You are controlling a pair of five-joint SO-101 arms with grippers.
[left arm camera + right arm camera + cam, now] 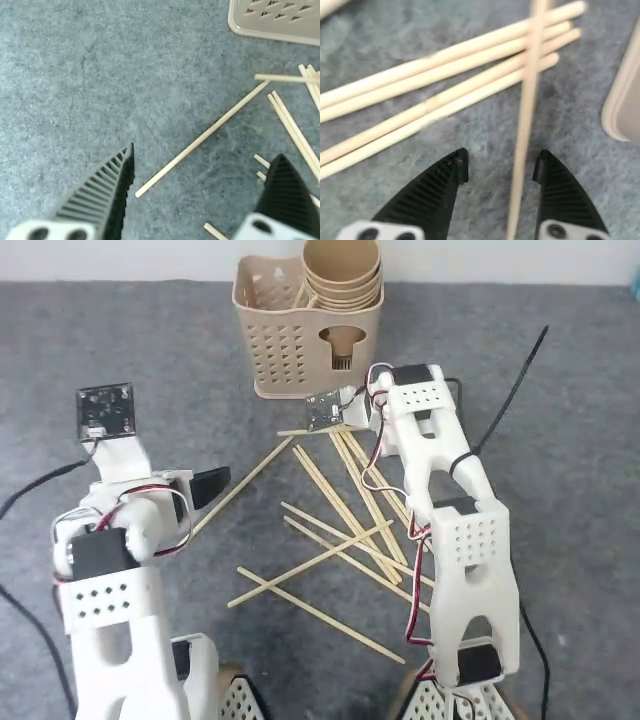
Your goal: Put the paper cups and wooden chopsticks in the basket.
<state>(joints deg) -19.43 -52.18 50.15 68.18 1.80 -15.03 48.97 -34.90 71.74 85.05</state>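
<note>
Grey carpet (100, 330), scattered chopsticks (340, 540) — left gripper (205, 150) open, empty; right gripper (502, 150) open astride one chopstick (527, 100).

One basket (290, 350), one stack of several paper cups (342, 270), roughly a dozen loose wooden chopsticks (245, 480), two arms (455, 530)

Stacked paper cups (342, 275) upright in beige basket (290, 350), wooden chopsticks (340, 530) scattered beside

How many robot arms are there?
2. The left arm is on the left side, the left gripper open above a lone chopstick. The right arm is on the right, the right gripper open over chopsticks beside the basket.
</note>
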